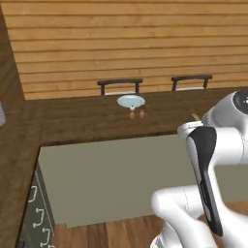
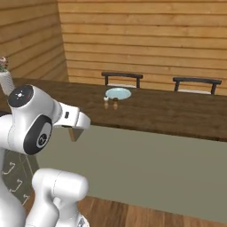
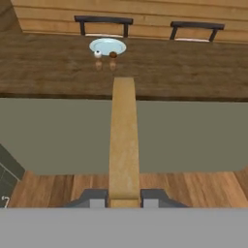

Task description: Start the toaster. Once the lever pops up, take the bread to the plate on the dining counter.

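My gripper (image 3: pixel 123 198) is shut on the bread (image 3: pixel 123 140), a tan slice seen edge-on that reaches forward from between the fingers. A corner of the bread (image 2: pixel 75 133) hangs under the hand, short of the counter's near edge. The pale blue-white plate (image 3: pixel 107 46) lies toward the far side of the dark wooden dining counter (image 3: pixel 193 72), ahead and a little left of the slice. From the base, the plate (image 1: pixel 131 100) (image 2: pixel 118 93) sits in front of the left chair. The toaster is out of view.
Two small shakers (image 3: pixel 98 54) (image 3: pixel 113 55) stand just in front of the plate. Two dark chairs (image 1: pixel 119 85) (image 1: pixel 192 80) line the counter's far side. The counter's olive-grey front panel (image 1: pixel 111 179) faces me. Drawer fronts (image 1: pixel 36 213) are at the lower left.
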Tool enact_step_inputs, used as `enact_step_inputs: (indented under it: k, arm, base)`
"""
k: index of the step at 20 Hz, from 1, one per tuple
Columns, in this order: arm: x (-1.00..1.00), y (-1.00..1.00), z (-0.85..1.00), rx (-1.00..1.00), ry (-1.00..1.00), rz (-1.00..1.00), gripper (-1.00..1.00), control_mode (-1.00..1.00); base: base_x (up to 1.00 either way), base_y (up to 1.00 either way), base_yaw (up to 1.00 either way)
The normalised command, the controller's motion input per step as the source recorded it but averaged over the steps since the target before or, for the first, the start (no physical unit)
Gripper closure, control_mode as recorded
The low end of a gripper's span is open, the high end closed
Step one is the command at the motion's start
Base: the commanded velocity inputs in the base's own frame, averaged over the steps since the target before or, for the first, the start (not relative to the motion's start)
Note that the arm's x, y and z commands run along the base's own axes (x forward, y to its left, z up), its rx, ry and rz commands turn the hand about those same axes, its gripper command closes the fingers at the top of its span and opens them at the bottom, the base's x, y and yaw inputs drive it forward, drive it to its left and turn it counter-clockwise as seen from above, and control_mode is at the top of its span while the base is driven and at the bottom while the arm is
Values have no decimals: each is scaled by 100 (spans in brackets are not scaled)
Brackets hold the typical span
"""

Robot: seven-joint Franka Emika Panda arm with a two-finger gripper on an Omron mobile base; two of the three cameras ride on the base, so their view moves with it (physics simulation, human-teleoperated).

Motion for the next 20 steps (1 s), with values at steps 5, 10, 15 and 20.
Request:
enact_step_inputs:
  k: [5, 10, 15, 20]
  arm:
    - [0, 0, 0, 0, 0, 0, 100, 100]
    - [0, 0, 0, 0, 0, 0, 100, 100]
    - [0, 0, 0, 0, 0, 0, 100, 100]
    - [0, 0, 0, 0, 0, 0, 100, 100]
  base:
    - [23, -45, 3]
    - [42, -17, -6]
    - [62, 0, -10]
    - [69, 28, -5]
